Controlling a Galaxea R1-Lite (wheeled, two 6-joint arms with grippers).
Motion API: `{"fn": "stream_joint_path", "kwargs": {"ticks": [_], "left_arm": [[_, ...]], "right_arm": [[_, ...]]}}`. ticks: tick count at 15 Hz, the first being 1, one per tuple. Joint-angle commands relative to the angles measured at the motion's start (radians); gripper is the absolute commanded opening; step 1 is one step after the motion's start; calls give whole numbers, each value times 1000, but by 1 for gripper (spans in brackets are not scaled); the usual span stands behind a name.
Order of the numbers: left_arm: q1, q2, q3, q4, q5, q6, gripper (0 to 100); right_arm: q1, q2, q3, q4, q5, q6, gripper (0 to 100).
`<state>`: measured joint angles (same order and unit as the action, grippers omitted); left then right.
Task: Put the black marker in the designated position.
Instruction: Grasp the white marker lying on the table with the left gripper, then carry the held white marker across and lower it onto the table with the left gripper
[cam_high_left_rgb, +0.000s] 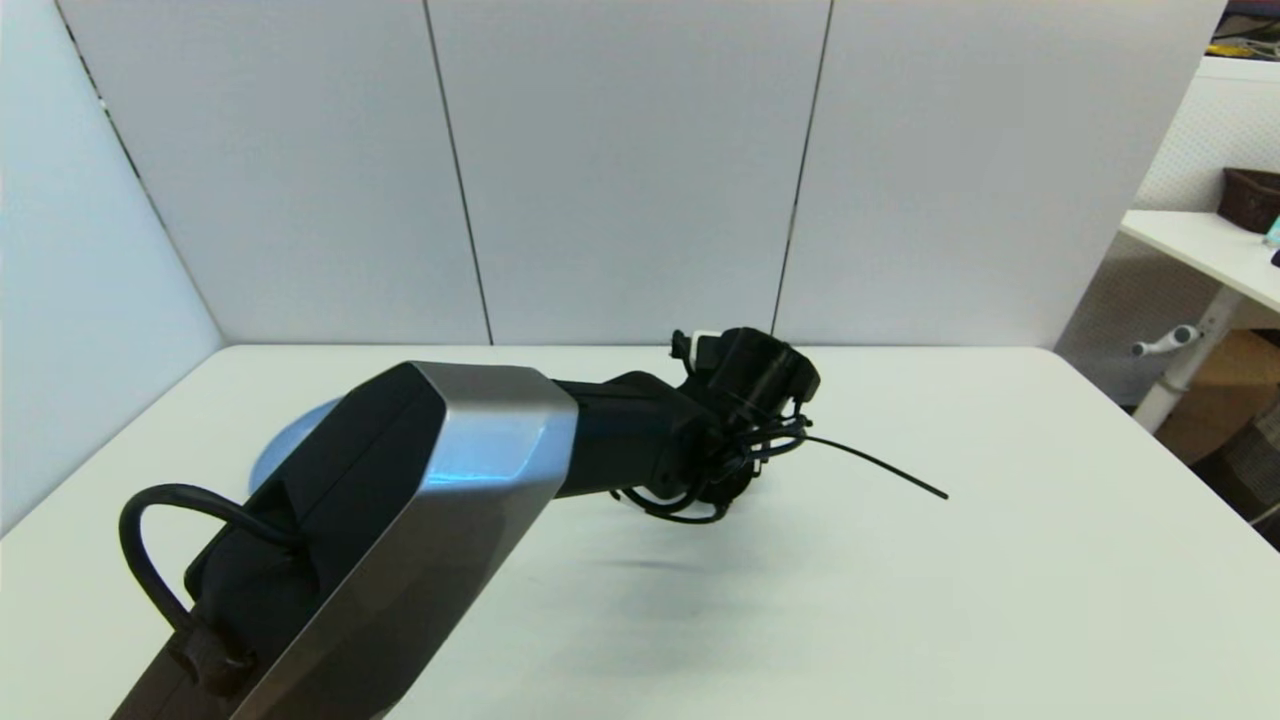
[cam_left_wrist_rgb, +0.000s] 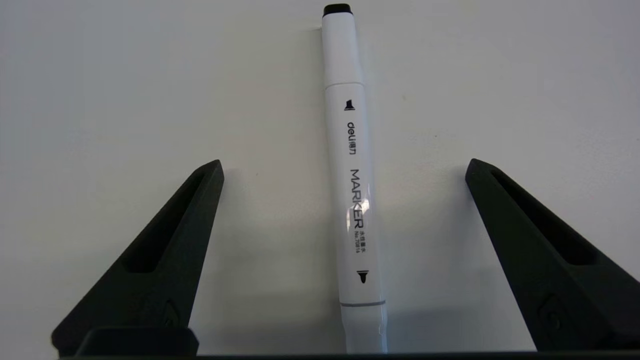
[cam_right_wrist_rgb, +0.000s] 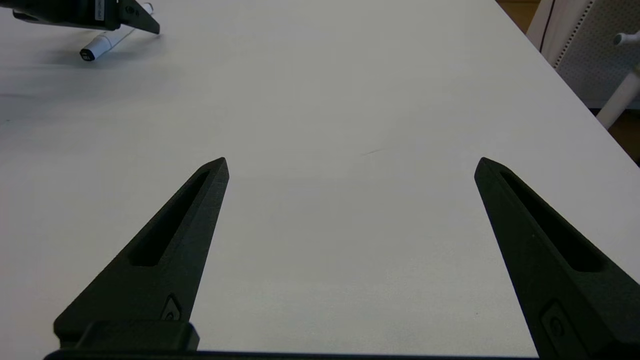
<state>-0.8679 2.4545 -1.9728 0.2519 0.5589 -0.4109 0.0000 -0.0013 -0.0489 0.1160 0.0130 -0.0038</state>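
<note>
White plastic, glossy enough to throw a glare off its printed barrel: the black marker (cam_left_wrist_rgb: 354, 200) lies flat on the white table (cam_left_wrist_rgb: 125, 90), running straight out along the middle of the left gripper (cam_left_wrist_rgb: 344, 167), whose two black fingers (cam_left_wrist_rgb: 165, 260) stand spread wide on either side of it without touching. From the head camera the left arm reaches out over the middle of the table, hiding the pen, with a blue plate (cam_high_left_rgb: 290, 440) partly covered behind its forearm. The right gripper (cam_right_wrist_rgb: 351, 165) hangs spread apart and empty over bare tabletop, well apart from the work; its camera catches the marker (cam_right_wrist_rgb: 102, 46) far off under the left gripper's tips.

Whether this is a grasp about to be made or a release just finished cannot be told. If grasping, the alignment looks good: the barrel is centred, so closing evenly should pinch it near its middle without rolling it sideways. If releasing, the hand should lift straight up, so neither finger drags the round pen off its spot.
</note>
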Motion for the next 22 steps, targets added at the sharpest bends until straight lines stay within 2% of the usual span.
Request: {"fn": "stream_joint_path", "kwargs": {"ticks": [1, 14, 15, 18, 20, 22], "left_arm": [[0, 1, 0, 1, 3, 0, 0], [0, -80, 2, 23, -4, 7, 0], [1, -143, 9, 64, -4, 24, 0], [26, -391, 9, 308, 19, 38, 0], [84, -608, 11, 567, 98, 75, 0], [201, -739, 14, 702, 239, 144, 0]], "right_arm": [[0, 1, 0, 1, 1, 1, 100], [0, 1, 0, 1, 1, -1, 100], [0, 1, 0, 1, 1, -1, 100], [0, 1, 0, 1, 1, 1, 100], [0, 1, 0, 1, 1, -1, 100], [0, 1, 0, 1, 1, 1, 100]]}}
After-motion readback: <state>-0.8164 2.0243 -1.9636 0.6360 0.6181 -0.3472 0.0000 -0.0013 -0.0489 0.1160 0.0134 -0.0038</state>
